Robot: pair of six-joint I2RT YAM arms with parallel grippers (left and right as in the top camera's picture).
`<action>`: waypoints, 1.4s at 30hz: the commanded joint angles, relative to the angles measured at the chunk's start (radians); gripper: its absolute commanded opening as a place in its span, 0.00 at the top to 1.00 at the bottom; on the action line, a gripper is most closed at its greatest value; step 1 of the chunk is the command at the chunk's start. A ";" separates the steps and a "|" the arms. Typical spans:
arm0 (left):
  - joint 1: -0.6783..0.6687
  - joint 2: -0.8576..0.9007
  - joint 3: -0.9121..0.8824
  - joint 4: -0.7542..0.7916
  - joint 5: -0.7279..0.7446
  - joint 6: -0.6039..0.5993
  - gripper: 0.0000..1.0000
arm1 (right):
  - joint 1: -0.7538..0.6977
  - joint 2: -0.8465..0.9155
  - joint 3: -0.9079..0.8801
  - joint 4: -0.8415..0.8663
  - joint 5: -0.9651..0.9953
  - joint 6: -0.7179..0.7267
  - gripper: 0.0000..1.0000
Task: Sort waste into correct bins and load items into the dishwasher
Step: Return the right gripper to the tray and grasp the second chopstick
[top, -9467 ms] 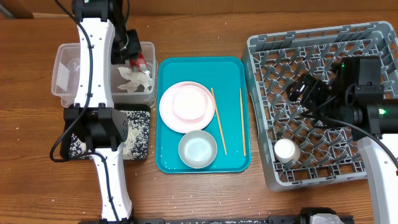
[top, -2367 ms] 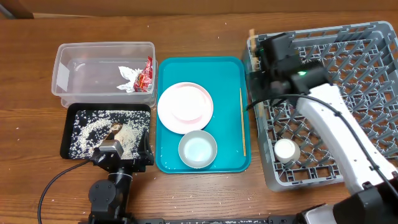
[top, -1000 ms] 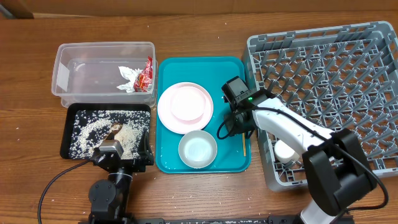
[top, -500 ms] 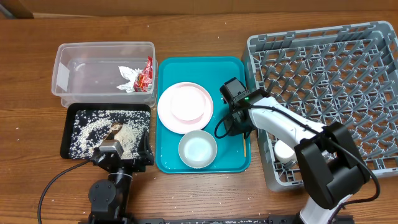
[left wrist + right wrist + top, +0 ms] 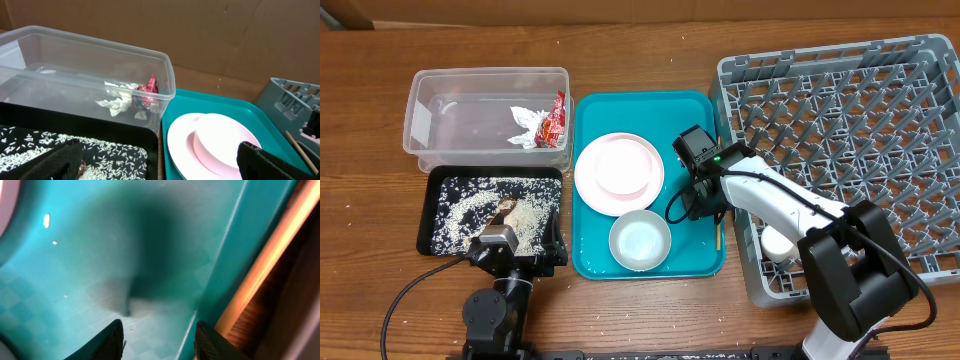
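The chopstick (image 5: 719, 235) lies along the right rim of the teal tray (image 5: 640, 105), just inside it. In the right wrist view it is a blurred orange streak (image 5: 260, 265) off to the right of the fingers, not between them.

The right gripper (image 5: 160, 340) points down at the tray floor with its fingers (image 5: 112, 340) spread apart and nothing held between them. From overhead it (image 5: 703, 200) hangs over the tray's right half, just left of the chopstick.

To its left on the tray sits the plate (image 5: 618, 172), with a small bowl (image 5: 215, 140) resting on its middle. An open bowl (image 5: 640, 240) stands just below the plate. A cup (image 5: 778, 242) stands in the rack near its front left corner, close to the right arm.

The left gripper (image 5: 160, 162) hovers at the table's (image 5: 620, 40) front left, its fingers (image 5: 65, 160) wide apart and empty. Ahead of it is the black tray (image 5: 432, 215), holding scattered rice (image 5: 470, 205) and a brown scrap (image 5: 503, 210). Behind that stands the clear tub (image 5: 450, 100), with the tissue (image 5: 527, 125) and wrapper (image 5: 553, 118) lying together at its right end.
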 commanded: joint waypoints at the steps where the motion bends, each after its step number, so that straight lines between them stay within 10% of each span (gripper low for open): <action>1: -0.009 -0.011 -0.012 0.006 0.000 0.011 0.00 | -0.003 -0.026 0.017 -0.003 0.051 0.021 0.51; 23: -0.009 -0.011 -0.012 0.006 0.000 0.011 0.00 | 0.053 -0.026 0.019 0.013 0.057 0.023 0.46; 33: -0.009 -0.011 -0.012 0.006 0.000 0.011 0.00 | 0.047 -0.026 0.021 0.002 0.193 0.097 0.96; 42: -0.009 -0.011 -0.012 0.006 0.000 0.011 0.00 | -0.045 -0.026 0.021 0.015 0.129 0.089 0.96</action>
